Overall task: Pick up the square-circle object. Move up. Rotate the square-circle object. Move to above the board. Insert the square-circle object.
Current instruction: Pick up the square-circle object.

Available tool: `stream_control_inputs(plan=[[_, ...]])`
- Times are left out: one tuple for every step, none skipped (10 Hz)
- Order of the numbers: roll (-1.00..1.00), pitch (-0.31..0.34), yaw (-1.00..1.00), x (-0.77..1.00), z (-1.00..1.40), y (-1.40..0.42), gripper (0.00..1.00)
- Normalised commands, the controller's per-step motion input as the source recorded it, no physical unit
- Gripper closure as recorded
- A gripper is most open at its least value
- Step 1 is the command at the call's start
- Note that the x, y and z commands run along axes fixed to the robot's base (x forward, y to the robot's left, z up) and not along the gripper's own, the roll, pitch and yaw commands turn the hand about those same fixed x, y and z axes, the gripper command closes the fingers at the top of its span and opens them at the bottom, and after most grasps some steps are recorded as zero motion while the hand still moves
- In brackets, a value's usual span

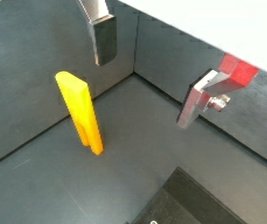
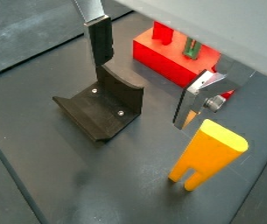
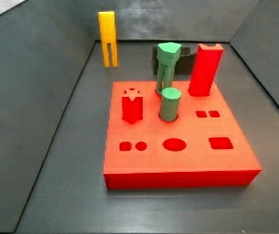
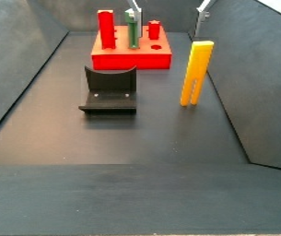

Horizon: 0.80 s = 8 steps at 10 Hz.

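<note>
2 fingers of the gripper [image 2: 144,77] are held wide apart, nothing between them | gripper seen hovering above the floor | square-circle object [image 4: 197,73] is stood upright, prongs down, near the side wall | fixture [image 4: 108,89] is set well apart from it | board [image 3: 178,137] is loaded with 2 green pegs [image 3: 168,79] and a red pillar [image 3: 207,69].

End effector [image 2: 147,79] (jaws apart) over bare floor; square-circle object probably nearest obstacle.
</note>
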Motion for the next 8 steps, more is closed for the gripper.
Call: stream_control_inputs(plan=[[0.13,-0.131,-0.06,-0.69,-0.01,-0.11,0.00],[0.11,-0.089,0.07,-0.59,-0.01,-0.29,0.00],[0.19,-0.097,0.50,-0.65,0.00,-0.39,0.00],[0.15,-0.106,0.66,-0.57,-0.02,-0.31,0.00],[0.14,-0.099,0.70,-0.53,-0.15,-0.23,0.00],[0.14,-0.043,0.44,-0.29,-0.19,-0.17,0.00],[0.06,0.000,0.08,-0.17,-0.24,-0.06,0.00],[0.01,0.000,0.00,-0.05,-0.27,-0.03,0.00]])
